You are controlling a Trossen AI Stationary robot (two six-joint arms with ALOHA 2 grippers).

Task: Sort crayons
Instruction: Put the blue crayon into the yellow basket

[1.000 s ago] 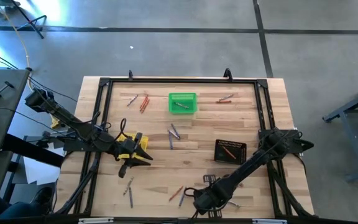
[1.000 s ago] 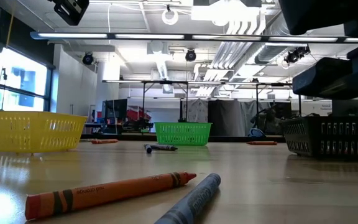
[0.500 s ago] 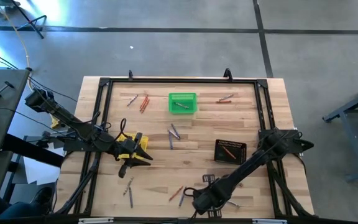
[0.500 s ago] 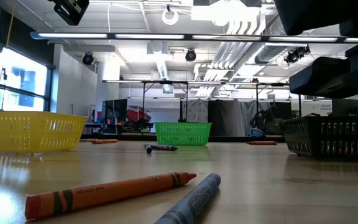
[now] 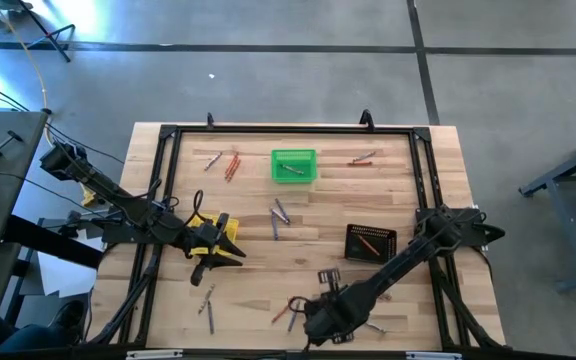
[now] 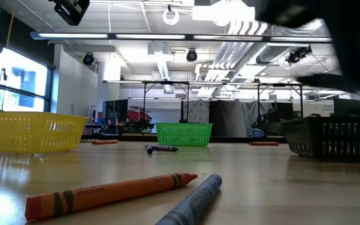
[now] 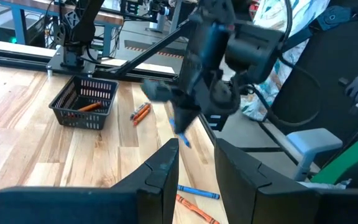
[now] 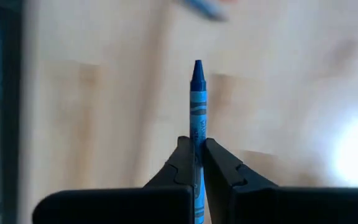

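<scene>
right wrist view: the right gripper [image 8: 196, 163] is clenched on a blue crayon [image 8: 197, 106], its tip poking out past the fingers, above the table [image 5: 318, 225] near the front edge. the left gripper [image 5: 230, 247] hangs released by the yellow basket [image 5: 204, 232] at the left edge.

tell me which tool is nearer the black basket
Right. The right tool is below and left of the black basket, holding a blue crayon; the left tool sits farther, near the yellow basket.
</scene>
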